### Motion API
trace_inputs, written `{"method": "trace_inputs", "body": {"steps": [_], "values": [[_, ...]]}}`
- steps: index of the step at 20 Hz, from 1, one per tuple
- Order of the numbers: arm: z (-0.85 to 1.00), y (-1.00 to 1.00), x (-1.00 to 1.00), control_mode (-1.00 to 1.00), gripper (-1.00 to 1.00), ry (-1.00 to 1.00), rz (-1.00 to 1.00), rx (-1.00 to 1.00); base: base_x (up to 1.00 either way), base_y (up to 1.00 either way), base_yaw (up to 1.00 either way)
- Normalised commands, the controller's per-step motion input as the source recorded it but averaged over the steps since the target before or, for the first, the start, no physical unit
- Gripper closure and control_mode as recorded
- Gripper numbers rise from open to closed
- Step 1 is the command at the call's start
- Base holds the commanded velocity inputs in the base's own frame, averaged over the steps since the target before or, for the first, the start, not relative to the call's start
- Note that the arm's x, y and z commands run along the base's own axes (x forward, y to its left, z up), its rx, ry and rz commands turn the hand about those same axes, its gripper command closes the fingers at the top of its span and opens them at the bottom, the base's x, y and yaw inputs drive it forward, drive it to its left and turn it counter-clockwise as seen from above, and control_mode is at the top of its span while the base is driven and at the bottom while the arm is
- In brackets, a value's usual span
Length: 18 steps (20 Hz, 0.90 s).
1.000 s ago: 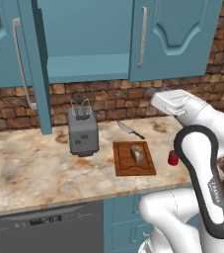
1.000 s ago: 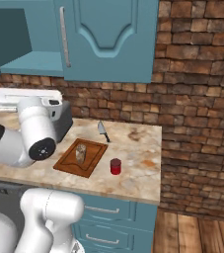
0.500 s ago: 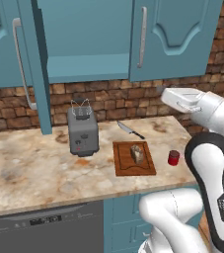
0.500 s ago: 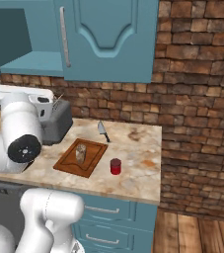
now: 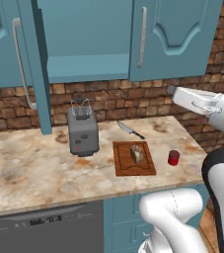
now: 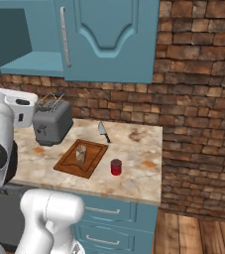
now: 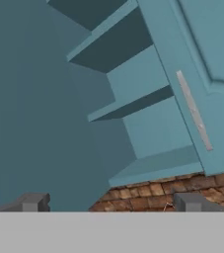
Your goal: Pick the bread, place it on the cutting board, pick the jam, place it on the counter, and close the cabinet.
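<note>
bread rests on cutting board; jam on bench at its 3 o'clock. my hand, released and empty, faces the open cabinet for closing.

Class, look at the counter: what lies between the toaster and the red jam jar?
The cutting board with the bread standing on it lies between the toaster and the jam jar, seen in both base views. The knife lies behind that stretch.
</note>
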Motion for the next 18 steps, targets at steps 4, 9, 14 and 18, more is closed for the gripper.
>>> {"method": "trace_inputs", "body": {"steps": [4,9,14,18], "values": [[0.0,0.08,-0.54,-1.0,-1.0,0.0,-0.03,0.0,0.0,0.0,0.0],[0.0,0.05,-0.54,-1.0,-1.0,0.0,-0.01,0.0,0.0,0.0,0.0],[0.0,0.18,-0.41,-1.0,-1.0,0.0,-0.01,-0.02,0.0,0.0,0.0],[0.0,0.33,-0.27,-1.0,-1.0,0.0,0.0,-0.04,0.0,0.0,0.0]]}}
